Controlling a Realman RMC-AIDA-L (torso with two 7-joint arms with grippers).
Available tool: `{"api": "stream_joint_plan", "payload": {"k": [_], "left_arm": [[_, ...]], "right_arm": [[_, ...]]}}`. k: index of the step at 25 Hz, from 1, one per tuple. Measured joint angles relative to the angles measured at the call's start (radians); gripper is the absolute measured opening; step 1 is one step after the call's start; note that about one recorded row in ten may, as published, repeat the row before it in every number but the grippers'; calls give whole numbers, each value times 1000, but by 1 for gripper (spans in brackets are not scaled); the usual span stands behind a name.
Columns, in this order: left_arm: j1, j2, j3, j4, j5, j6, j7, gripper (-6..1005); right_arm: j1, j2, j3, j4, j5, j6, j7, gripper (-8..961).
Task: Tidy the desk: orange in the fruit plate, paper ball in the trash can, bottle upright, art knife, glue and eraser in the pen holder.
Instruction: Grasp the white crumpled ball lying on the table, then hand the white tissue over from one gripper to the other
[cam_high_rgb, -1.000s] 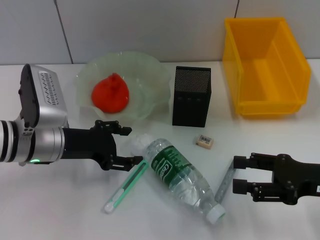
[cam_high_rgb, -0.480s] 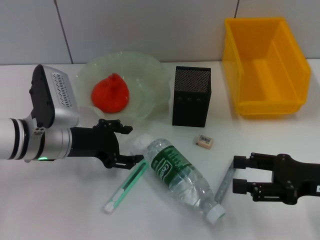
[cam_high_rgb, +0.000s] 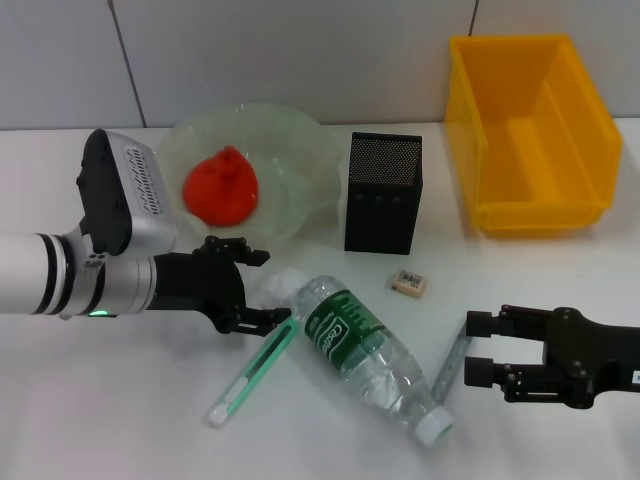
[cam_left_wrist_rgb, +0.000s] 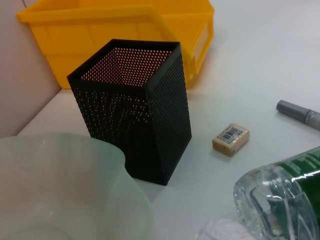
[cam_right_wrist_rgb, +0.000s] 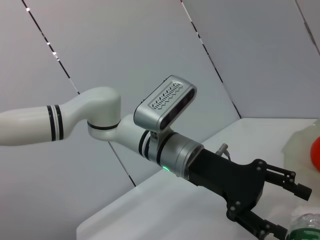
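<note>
The paper ball (cam_high_rgb: 277, 285) lies on the table (cam_high_rgb: 120, 400), touching the base of the toppled bottle (cam_high_rgb: 370, 355) and just ahead of the left gripper (cam_high_rgb: 262, 288), whose fingers stand apart on either side of it without closing on it. The orange (cam_high_rgb: 221, 186) sits in the fruit plate (cam_high_rgb: 300, 140) (just behind the gripper). A green-and-white art knife lies below. The pen holder (cam_high_rgb: 384, 193), eraser (cam_high_rgb: 410, 284) and trash can (cam_high_rgb: 530, 130) stand farther right. The right gripper (cam_high_rgb: 480, 350), fingers apart, rests beside a grey marker (cam_high_rgb: 452, 362).

left gripper (cam_high_rgb: 262, 286): i see bottle (cam_high_rgb: 372, 348) just ahead, paper ball (cam_high_rgb: 277, 284) between (tight).
near table edge: open.
</note>
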Motion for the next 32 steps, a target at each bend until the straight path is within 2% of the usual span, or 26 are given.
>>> {"api": "stream_joint_plan", "payload": {"k": [12, 18, 29, 32], "left_arm": [[0, 0, 41, 0, -10, -36, -2, 815], [1, 1, 54, -1, -10, -36, 0, 646], [6, 5, 57, 6, -9, -31, -8, 457], [21, 9, 46, 26, -9, -12, -24, 449]], "right_arm": [[3, -3, 0, 0, 3, 0, -1, 786], [5, -3, 0, 0, 4, 2, -2, 785], [6, -3, 0, 0, 3, 2, -3, 785], [6, -3, 0, 0, 2, 8, -3, 785]]}}
